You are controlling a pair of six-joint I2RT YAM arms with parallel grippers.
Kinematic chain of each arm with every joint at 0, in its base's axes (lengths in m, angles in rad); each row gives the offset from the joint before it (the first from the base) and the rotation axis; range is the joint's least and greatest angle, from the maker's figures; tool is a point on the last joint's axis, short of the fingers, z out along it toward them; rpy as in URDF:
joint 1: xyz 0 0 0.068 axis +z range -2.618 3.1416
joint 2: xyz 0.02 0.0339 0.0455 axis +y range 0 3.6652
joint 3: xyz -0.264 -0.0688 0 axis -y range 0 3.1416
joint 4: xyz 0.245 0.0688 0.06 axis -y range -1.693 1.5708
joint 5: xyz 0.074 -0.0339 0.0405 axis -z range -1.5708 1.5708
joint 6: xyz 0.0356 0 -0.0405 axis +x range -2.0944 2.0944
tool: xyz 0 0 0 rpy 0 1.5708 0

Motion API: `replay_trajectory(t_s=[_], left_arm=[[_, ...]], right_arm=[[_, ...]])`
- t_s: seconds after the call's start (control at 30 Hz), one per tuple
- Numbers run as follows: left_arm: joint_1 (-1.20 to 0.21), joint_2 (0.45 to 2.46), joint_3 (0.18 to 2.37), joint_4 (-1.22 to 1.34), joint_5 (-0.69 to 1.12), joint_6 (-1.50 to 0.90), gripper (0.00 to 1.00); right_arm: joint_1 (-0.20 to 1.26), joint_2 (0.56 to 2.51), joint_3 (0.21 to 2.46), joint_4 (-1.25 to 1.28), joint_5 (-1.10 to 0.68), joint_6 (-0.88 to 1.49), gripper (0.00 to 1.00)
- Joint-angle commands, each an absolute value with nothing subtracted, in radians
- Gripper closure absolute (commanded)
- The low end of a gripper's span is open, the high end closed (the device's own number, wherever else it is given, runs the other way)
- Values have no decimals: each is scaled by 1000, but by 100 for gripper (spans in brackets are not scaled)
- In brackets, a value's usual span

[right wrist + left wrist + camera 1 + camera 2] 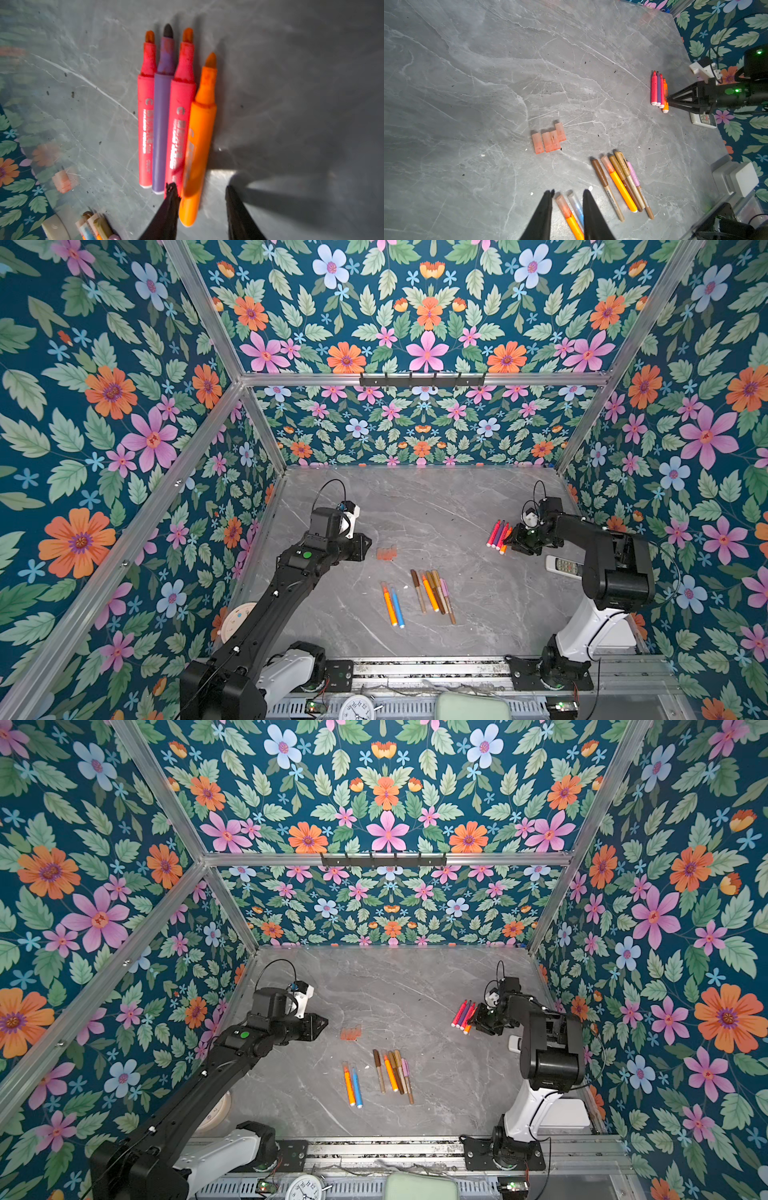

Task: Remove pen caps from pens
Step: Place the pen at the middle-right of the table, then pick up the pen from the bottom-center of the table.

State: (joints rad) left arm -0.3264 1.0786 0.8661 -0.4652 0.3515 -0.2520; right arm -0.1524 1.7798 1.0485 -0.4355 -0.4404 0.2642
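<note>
Right gripper (201, 190) is straddling the uncapped orange pen (199, 135), jaws parted; my left gripper (568, 192) is hovering, jaws spread, near loose pen caps (550, 140).

Four uncapped pens (176, 124) side by side at right, four orange-red caps (549, 138) loose mid-table, seven capped pens (430, 593) flat near front.

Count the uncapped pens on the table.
4, in one row by the right gripper: outer red pen, purple pen, inner red pen, orange pen, its tail between the open jaws. None appears hidden.
</note>
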Motion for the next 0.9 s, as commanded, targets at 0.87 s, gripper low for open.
replay_trajectory(t_s=[0.87], left_arm=[[-325, 583, 781, -480, 298, -353, 63]], right_arm=[[1094, 1717, 1208, -603, 123, 715, 66]])
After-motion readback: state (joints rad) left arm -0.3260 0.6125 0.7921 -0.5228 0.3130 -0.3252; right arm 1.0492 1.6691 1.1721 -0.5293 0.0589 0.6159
